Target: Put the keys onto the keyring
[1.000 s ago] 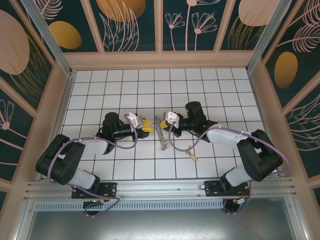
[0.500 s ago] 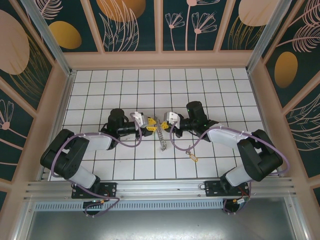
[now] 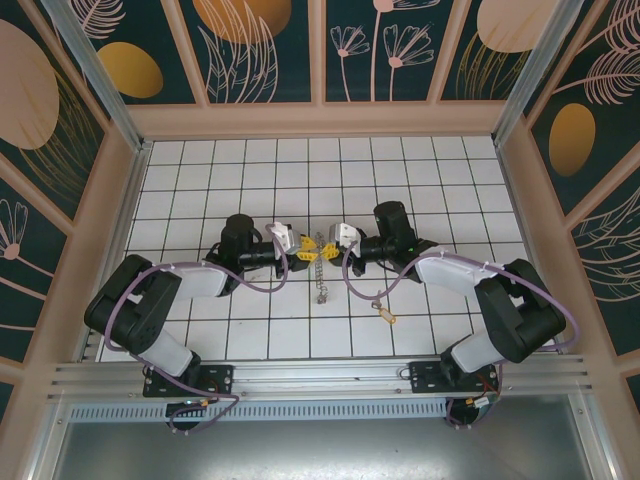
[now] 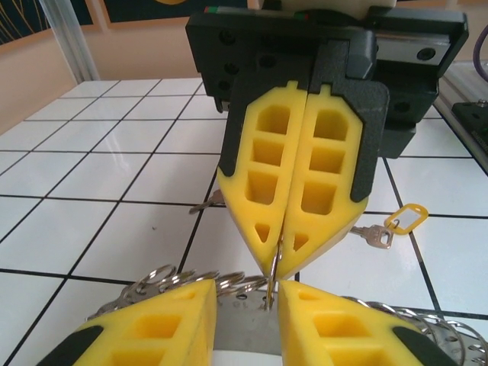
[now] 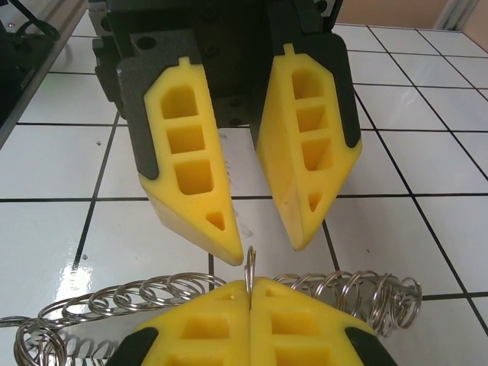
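Two arms meet at the middle of a white tiled table [image 3: 200, 170], its black grid boxed in by wooden rails and dark floral panels. One keyring [image 3: 320, 275] sits between them. The right gripper [image 3: 326, 247] has its fingers pressed together on one of its small metal rings, and the left gripper [image 3: 302, 255] has its fingers spread. One key [image 3: 385, 314] with a tan tag lies apart, nearer the bases.
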Robot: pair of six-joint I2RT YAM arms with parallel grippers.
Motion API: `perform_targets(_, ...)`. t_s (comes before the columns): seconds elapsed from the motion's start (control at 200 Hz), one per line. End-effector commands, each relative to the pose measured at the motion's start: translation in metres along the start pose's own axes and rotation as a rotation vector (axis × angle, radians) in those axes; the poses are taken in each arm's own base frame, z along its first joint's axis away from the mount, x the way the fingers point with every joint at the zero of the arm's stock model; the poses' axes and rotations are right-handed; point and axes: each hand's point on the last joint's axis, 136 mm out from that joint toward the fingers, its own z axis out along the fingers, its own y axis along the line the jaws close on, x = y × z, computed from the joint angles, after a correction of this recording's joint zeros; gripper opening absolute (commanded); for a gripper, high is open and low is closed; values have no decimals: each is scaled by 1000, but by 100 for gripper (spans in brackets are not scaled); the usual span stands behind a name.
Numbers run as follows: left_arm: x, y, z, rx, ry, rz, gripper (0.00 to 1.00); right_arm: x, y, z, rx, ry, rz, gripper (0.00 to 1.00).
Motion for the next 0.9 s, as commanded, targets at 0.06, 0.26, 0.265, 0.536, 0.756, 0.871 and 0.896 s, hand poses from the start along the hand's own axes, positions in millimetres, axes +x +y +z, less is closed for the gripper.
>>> perform_targets(0.06,3,-3,5,46,20,18,28,-23,0,-8,-23,-67,-35,0)
perform_targets(0.26,2,-4,8,65,18,18,27,-25,1,-9,-27,-74,-34,0)
perform_targets(0.265,1,-4,8,64,17,19,27,-25,0,-9,-27,-75,-33,0)
perform_targets(0.536,1,-2,9,69,16,17,24,-29,1,-9,-37,-88,-30,0)
perform_targets(0.756,0,-1,11,72,14,20,23,-29,2,-8,-47,-87,-24,0)
perform_targets(0.871,2,0,13,74,17,19,20,-29,3,-8,-52,-90,-22,0)
perform_targets(0.896,1,0,13,75,15,21,20,-30,2,-8,-51,-90,-22,0)
